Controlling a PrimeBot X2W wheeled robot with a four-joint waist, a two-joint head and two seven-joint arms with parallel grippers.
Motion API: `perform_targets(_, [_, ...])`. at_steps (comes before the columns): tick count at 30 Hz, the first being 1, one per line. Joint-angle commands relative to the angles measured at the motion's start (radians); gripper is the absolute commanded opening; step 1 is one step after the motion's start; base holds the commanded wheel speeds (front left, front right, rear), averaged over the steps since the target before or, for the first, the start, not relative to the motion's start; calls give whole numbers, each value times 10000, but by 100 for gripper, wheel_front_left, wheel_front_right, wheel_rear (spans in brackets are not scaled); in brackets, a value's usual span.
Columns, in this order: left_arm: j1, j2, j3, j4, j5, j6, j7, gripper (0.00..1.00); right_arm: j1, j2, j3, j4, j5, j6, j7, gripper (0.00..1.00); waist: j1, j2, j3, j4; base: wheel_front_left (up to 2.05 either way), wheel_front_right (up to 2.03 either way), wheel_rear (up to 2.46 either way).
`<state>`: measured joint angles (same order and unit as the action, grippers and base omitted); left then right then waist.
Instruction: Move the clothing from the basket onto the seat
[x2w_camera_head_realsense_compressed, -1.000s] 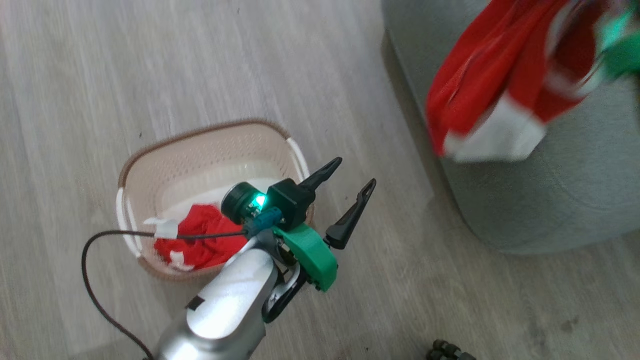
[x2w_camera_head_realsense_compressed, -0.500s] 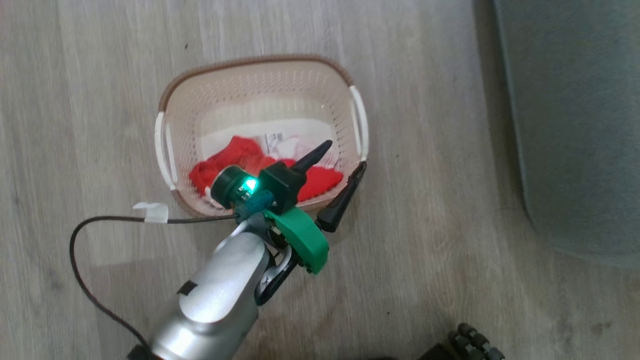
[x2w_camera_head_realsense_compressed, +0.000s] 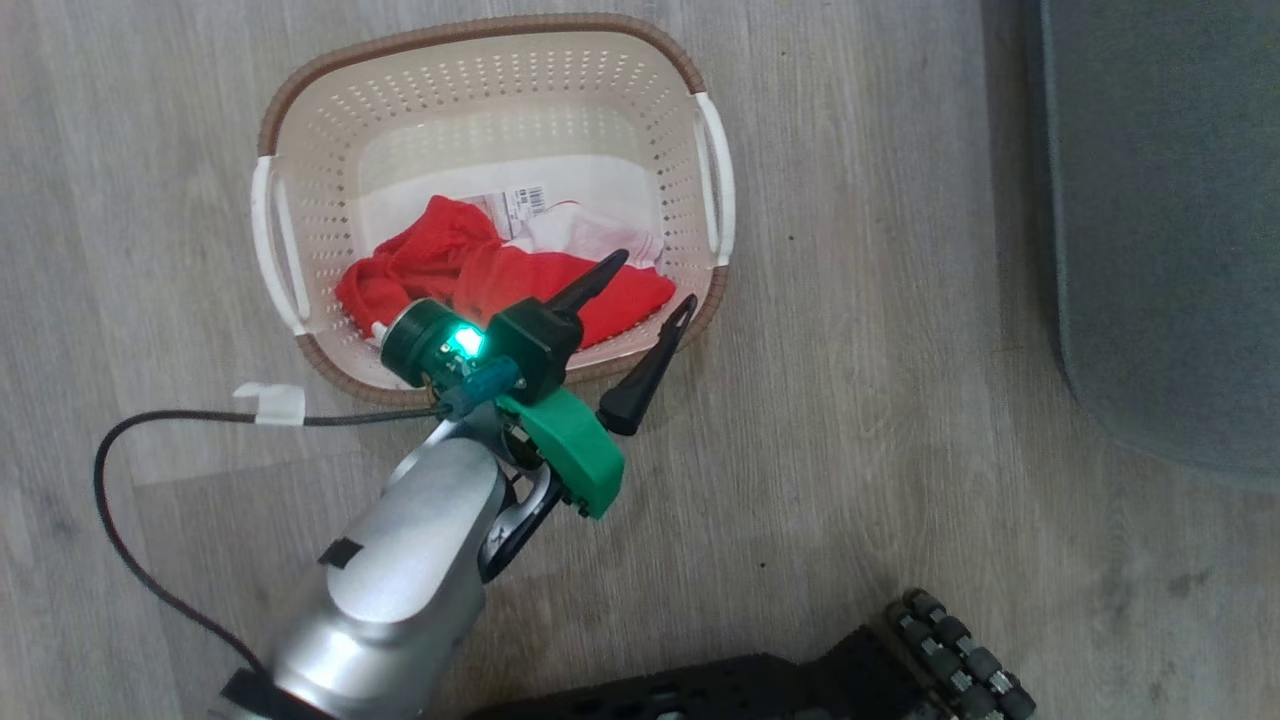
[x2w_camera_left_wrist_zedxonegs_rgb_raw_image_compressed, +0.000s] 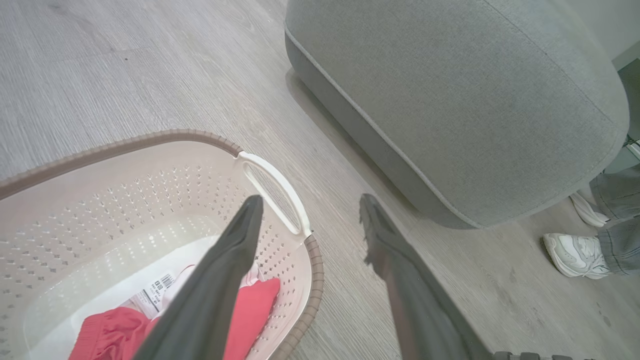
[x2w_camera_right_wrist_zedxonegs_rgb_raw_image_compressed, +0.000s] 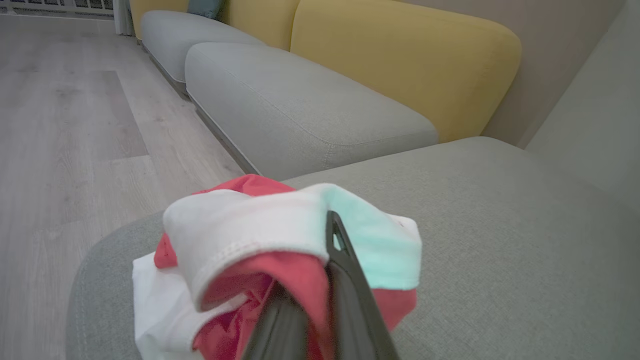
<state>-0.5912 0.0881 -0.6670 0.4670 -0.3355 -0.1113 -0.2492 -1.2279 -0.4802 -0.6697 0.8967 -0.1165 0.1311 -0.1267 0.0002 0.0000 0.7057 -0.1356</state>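
Observation:
The cream basket (x2w_camera_head_realsense_compressed: 500, 90) stands on the floor with a piece of red and white clothing (x2w_camera_head_realsense_compressed: 420, 260) lying in it. My left gripper (x2w_camera_head_realsense_compressed: 654, 280) hangs open over the basket's near right corner, one finger above the fabric and one outside the rim. The left wrist view shows the same open left gripper (x2w_camera_left_wrist_zedxonegs_rgb_raw_image_compressed: 311, 200), the basket (x2w_camera_left_wrist_zedxonegs_rgb_raw_image_compressed: 150, 190), the red clothing (x2w_camera_left_wrist_zedxonegs_rgb_raw_image_compressed: 250, 315) and the grey seat (x2w_camera_left_wrist_zedxonegs_rgb_raw_image_compressed: 450, 100) to the right. My right gripper (x2w_camera_right_wrist_zedxonegs_rgb_raw_image_compressed: 320, 270) is shut on another red and white bundle of clothing (x2w_camera_right_wrist_zedxonegs_rgb_raw_image_compressed: 250, 225) just above the seat (x2w_camera_right_wrist_zedxonegs_rgb_raw_image_compressed: 500, 225).
The seat (x2w_camera_head_realsense_compressed: 1170, 220) lines the right side of the wood floor. A black cable (x2w_camera_head_realsense_compressed: 150, 430) trails from my left arm. My dark wheeled base (x2w_camera_head_realsense_compressed: 900, 650) sits at the bottom. A person's shoe (x2w_camera_left_wrist_zedxonegs_rgb_raw_image_compressed: 570, 255) stands beside the seat. Yellow backrests (x2w_camera_right_wrist_zedxonegs_rgb_raw_image_compressed: 400, 50) rise behind further grey cushions (x2w_camera_right_wrist_zedxonegs_rgb_raw_image_compressed: 300, 105).
The head camera has swung: the basket now sits higher in the picture, and the held garment over the seat has left it. My left gripper, still open, has come over the basket's corner.

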Motion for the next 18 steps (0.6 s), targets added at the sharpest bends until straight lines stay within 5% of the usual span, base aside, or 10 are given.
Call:
perform_targets(1, [32, 112, 289, -236, 41, -26, -126, 100, 26, -252, -203, -210, -224, -4, -270, 20, -2, 0, 3, -96, 0, 0, 0])
perform_targets(2, [39, 113, 311, -217, 27, -28, -126, 100, 64, -205, -315, -73, -327, -4, -400, 40, -2, 0, -9, -126, 0, 0, 0])
perform_targets(3, [42, 122, 346, -196, 4, -28, -126, 100, 82, -164, -411, 54, -415, -4, -520, 85, -2, 0, -39, -166, 0, 0, 0])
perform_targets(4, [44, 140, 381, -169, -19, -30, -126, 100, 106, -151, -502, 183, -514, -4, -601, 100, -2, 0, -82, -206, 0, 0, 0])
perform_targets(10, [91, 179, 504, 171, -181, -46, -126, 100, 600, -256, 495, 1061, -1293, -4, -742, 100, -2, 0, -717, -384, 0, 0, 0])
perform_targets(18, [603, 315, 980, 526, -445, 24, -126, 100, 2504, -195, 2874, 1309, -313, -4, -1228, 100, -2, 0, -2065, -435, 0, 0, 0])
